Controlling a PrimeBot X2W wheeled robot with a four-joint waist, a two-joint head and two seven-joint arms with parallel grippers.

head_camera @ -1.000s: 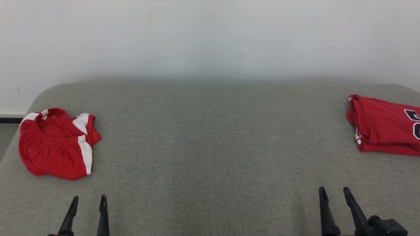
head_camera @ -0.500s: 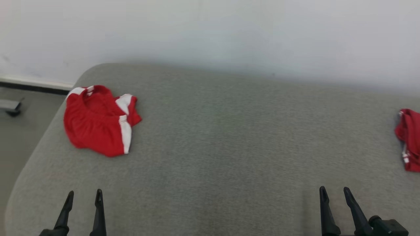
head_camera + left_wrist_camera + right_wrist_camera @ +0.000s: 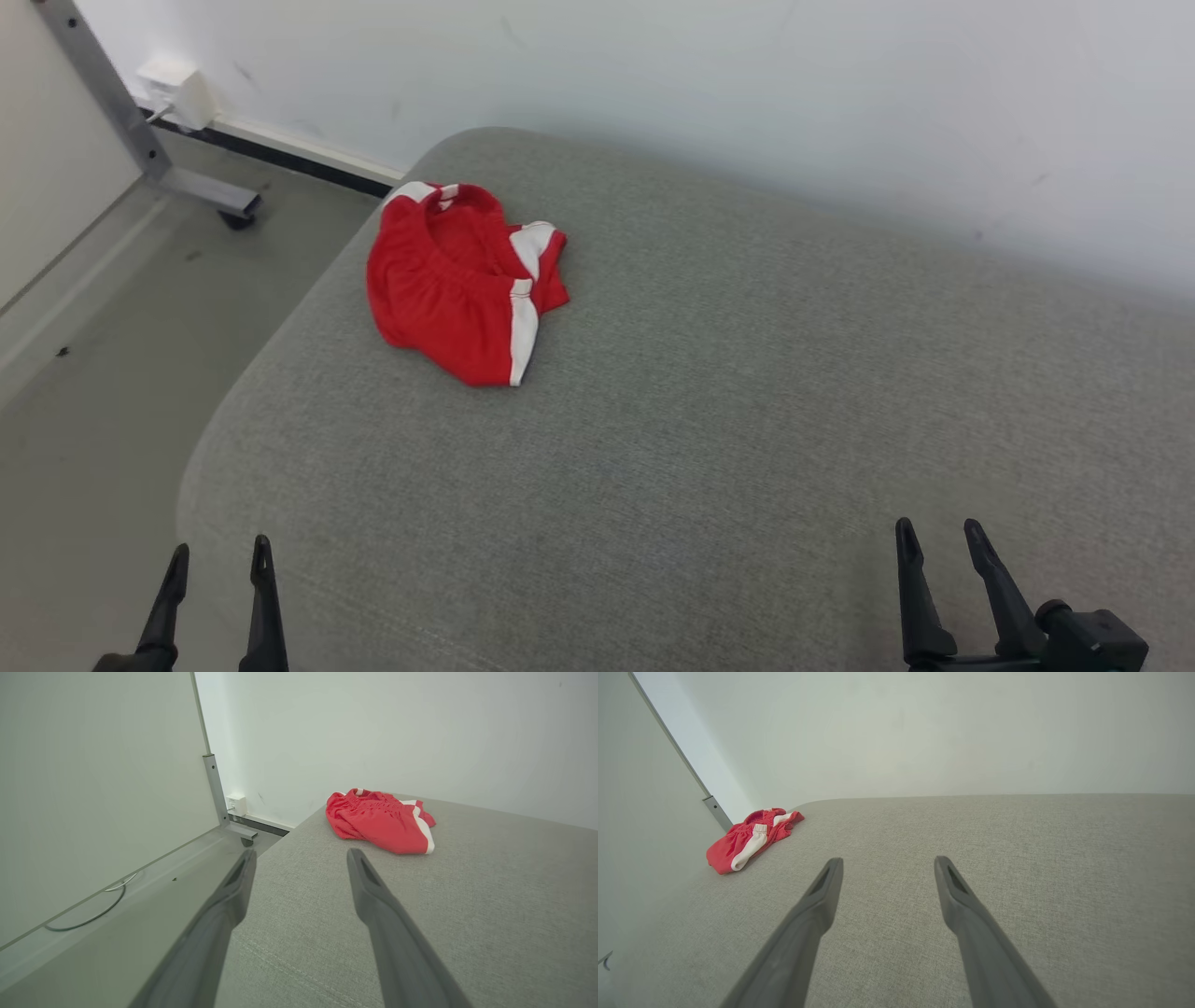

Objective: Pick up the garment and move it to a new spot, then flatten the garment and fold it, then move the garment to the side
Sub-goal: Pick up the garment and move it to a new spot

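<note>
The crumpled red shorts lie near the far left corner of our grey surface. Our left gripper and right gripper hover with fingers spread and empty, well apart from them.

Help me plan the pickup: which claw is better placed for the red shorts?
Left, likely. The left claw, open, sits on the same side as the red shorts; the right claw, also open, is farther across the grey cushion.

A crumpled red garment with white stripes lies near the far left corner of the grey fabric counter; the left end effector and right end effector hang at the near edge, fingers spread, empty, well apart from it.
</note>
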